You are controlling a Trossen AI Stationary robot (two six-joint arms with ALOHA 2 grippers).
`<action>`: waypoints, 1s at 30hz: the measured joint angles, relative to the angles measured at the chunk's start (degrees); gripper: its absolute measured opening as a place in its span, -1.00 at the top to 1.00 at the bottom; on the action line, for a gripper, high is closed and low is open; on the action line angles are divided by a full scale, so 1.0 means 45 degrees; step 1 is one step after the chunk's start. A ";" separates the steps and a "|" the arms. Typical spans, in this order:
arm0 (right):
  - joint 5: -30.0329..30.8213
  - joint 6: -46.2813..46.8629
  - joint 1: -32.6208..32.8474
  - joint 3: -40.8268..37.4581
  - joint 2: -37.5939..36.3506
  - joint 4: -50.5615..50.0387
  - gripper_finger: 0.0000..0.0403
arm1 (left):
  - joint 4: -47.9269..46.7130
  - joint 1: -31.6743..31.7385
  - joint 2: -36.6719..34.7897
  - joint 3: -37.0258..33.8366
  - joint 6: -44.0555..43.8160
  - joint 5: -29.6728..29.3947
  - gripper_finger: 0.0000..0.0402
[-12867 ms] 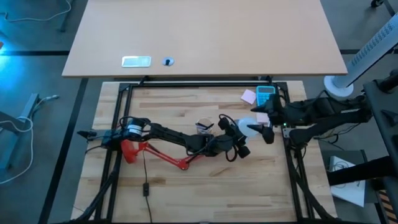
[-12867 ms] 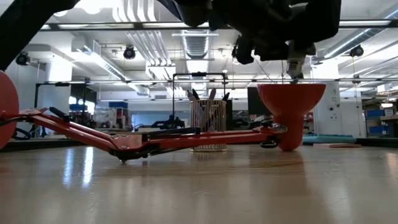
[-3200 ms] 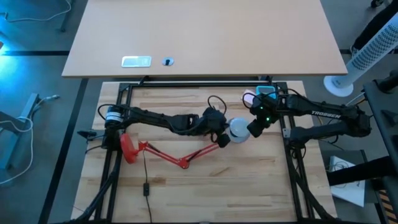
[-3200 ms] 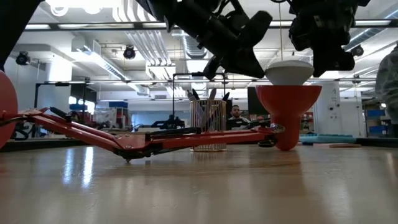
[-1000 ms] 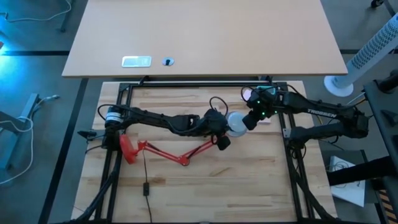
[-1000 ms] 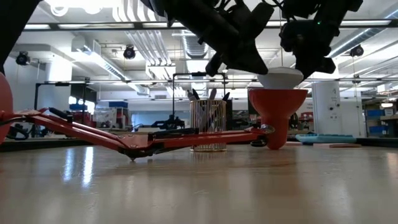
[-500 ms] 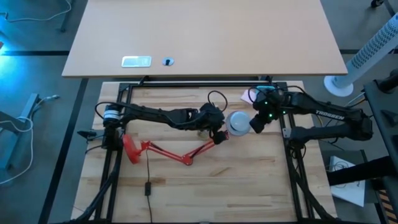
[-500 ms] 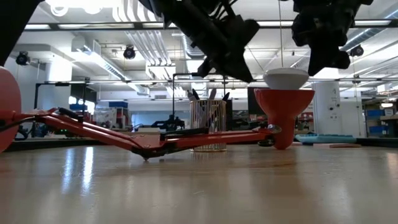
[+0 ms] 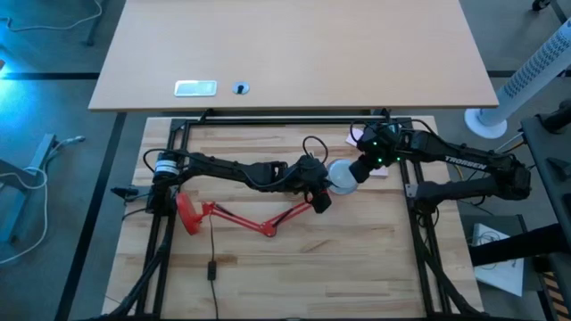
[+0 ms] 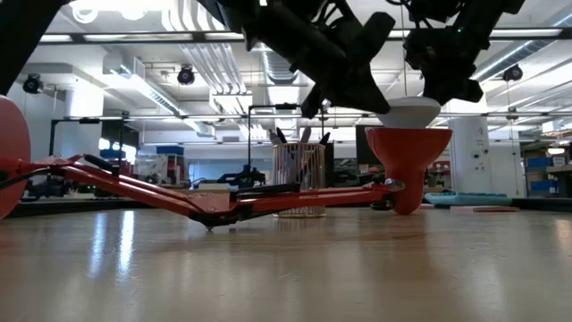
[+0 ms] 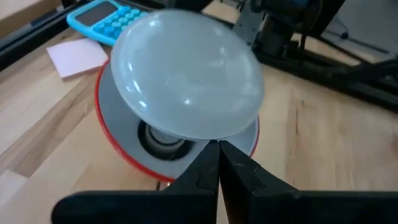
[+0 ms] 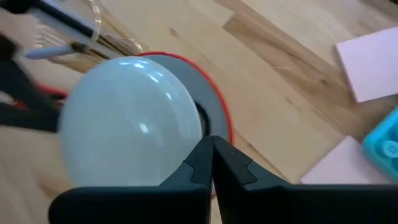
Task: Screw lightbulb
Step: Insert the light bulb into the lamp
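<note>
The bulb (image 11: 186, 84) sits tilted in the red shade (image 11: 118, 146). Both grippers, left (image 9: 319, 198) and right (image 9: 360, 169), have jaws closed, holding nothing.

Both grippers flank the lightbulb (image 9: 340, 175) mid-table

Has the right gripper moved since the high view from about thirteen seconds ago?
Yes. The right gripper has come down and turned, and now sits at the lightbulb.
</note>
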 joint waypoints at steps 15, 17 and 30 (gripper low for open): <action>-0.2239 0.1012 0.0475 -0.0005 -0.0496 -0.1219 1.00 | -0.0442 0.1089 -0.0003 0.0000 0.0700 -0.0090 1.00; -0.2150 0.1052 0.0466 -0.0005 -0.0680 -0.1560 1.00 | -0.0992 0.1131 -0.0226 0.0000 0.0877 -0.0061 1.00; 0.0406 0.0259 0.0172 -0.0005 -0.0513 -0.0551 1.00 | -0.1461 -0.0097 -0.0438 0.0002 0.0605 0.0020 1.00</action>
